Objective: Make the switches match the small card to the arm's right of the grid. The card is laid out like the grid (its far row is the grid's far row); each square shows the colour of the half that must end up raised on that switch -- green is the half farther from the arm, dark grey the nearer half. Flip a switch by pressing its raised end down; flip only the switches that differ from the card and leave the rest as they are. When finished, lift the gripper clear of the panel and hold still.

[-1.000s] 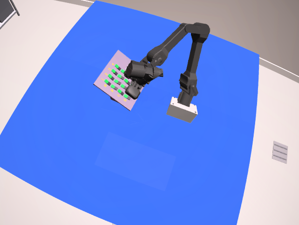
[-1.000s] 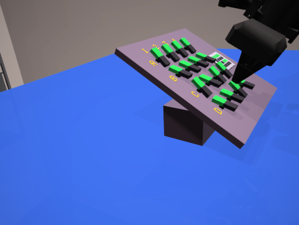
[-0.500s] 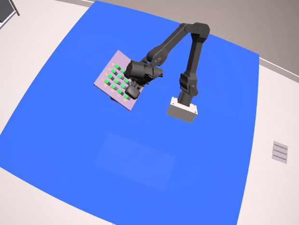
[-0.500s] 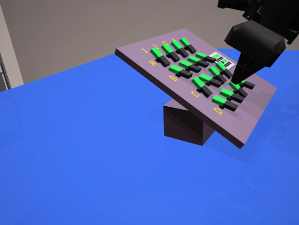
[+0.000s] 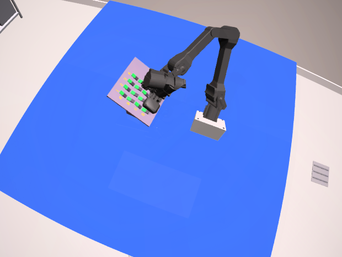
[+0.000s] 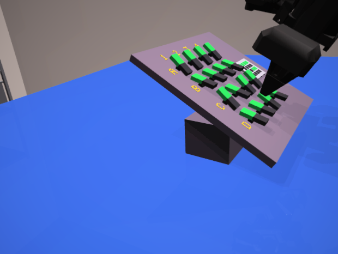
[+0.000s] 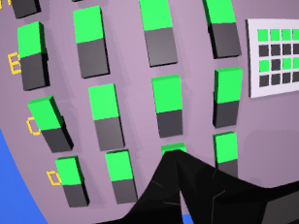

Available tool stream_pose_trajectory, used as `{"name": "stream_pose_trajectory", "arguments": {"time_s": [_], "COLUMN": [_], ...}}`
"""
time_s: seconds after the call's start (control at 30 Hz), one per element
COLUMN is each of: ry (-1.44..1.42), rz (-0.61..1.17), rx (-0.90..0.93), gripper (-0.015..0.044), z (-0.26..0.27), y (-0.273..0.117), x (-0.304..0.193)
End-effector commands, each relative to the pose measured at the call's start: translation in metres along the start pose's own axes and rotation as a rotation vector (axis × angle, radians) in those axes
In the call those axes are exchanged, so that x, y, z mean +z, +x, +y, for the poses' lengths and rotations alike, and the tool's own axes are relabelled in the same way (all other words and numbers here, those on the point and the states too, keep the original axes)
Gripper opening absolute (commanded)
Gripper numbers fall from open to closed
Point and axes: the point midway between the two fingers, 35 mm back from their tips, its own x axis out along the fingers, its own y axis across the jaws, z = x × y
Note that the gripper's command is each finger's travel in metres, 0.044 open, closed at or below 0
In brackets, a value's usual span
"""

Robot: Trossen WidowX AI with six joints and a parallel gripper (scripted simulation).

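Note:
The tilted panel [image 5: 135,63] [image 6: 270,144] [image 7: 272,149] carries lettered rows A to D and numbered columns 1 to 4. My gripper [image 6: 264,94] [image 7: 172,157] is shut and empty, its tips over the green half of switch D3 [image 6: 273,103] [image 7: 168,146]; contact is unclear. D3's green half looks raised. Switches D1 [image 6: 260,119] [image 7: 73,182], D2 [image 6: 266,109] [image 7: 120,176] and D4 [image 6: 281,95] [image 7: 226,146] look dark-raised. Row A looks green-raised, row B dark-raised; in row C only C2 [image 6: 240,92] [image 7: 106,115] looks dark-raised. The card [image 7: 252,62] shows green, dark, mixed and dark rows; its right edge is cut off in the wrist view.
A dark wedge stand [image 6: 206,139] holds the panel above the blue table [image 5: 154,231] [image 6: 109,191]. The white arm base [image 5: 204,128] stands to the panel's right in the top view. The arm hides part of the panel there. Neighbouring switches stand close around the fingertips.

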Motion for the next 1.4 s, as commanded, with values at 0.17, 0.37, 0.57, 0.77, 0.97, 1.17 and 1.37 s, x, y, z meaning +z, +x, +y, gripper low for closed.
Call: {"name": "stream_pose_trajectory", "arguments": {"time_s": [0.17, 0.37, 0.57, 0.77, 0.97, 1.17, 1.37], "ry": [-0.01, -0.01, -0.008, -0.011, -0.009, -0.009, -0.009], "rz": [0.002, 0.002, -0.011, -0.021, -0.023, -0.023, -0.023], "rx": [-0.006, -0.006, 0.002, -0.004, -0.003, -0.003, -0.003], "gripper": [0.0, 0.0, 0.0, 0.0, 0.0, 0.0, 0.0], "z": [-0.001, -0.001, 0.002, 0.001, 0.016, 0.017, 0.017], "y": [0.002, 0.003, -0.043, -0.063, -0.071, -0.071, -0.071], "x": [-0.002, -0.002, -0.003, -0.003, 0.044, 0.046, 0.046]}}
